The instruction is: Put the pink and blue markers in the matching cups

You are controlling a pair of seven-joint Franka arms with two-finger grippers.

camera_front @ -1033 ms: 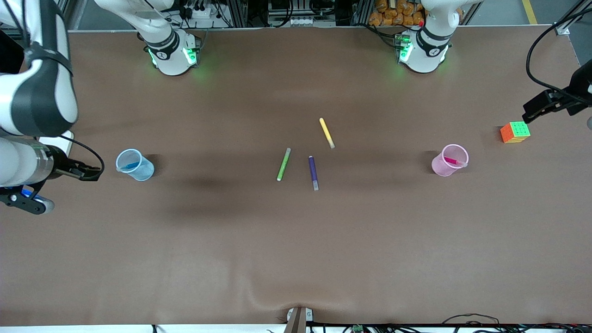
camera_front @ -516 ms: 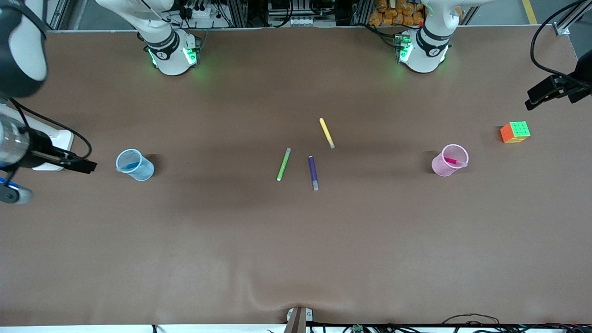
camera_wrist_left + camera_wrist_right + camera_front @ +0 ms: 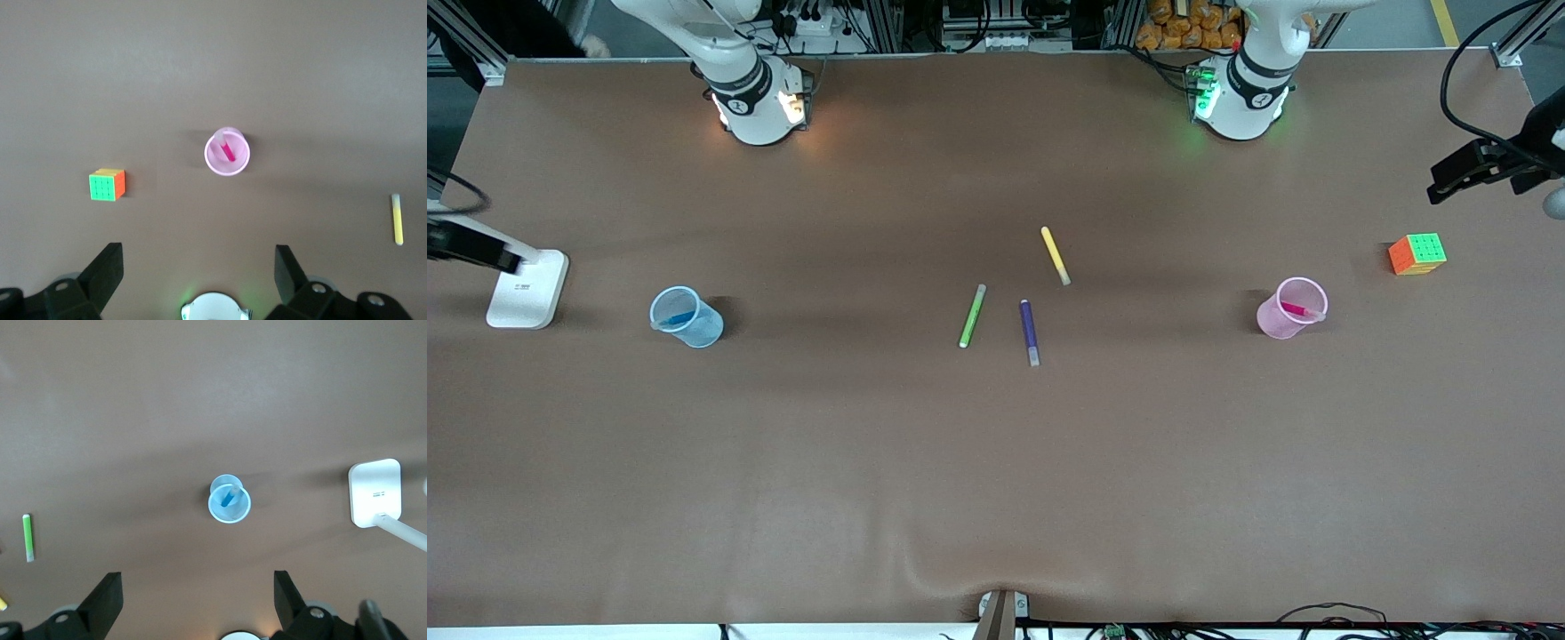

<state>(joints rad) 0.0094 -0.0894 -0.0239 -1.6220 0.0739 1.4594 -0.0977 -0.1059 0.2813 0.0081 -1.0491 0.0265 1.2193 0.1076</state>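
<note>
Both tools, left [image 3: 193, 270] and right [image 3: 193, 590], now hang spread wide and empty high over their cups after pulling back, leaving pink marker [image 3: 1294, 309] in pink cup [image 3: 1282, 322] and blue marker [image 3: 679, 317] in blue cup [image 3: 694, 329], so sorting looks finished.

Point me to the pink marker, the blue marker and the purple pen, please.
pink marker [image 3: 1294, 309]: front view, on the magenta barrel inside the pink cup.
blue marker [image 3: 229, 499]: right wrist view, on the blue barrel standing in the blue cup.
purple pen [image 3: 1029, 326]: front view, mid-barrel, lying on the table.
</note>
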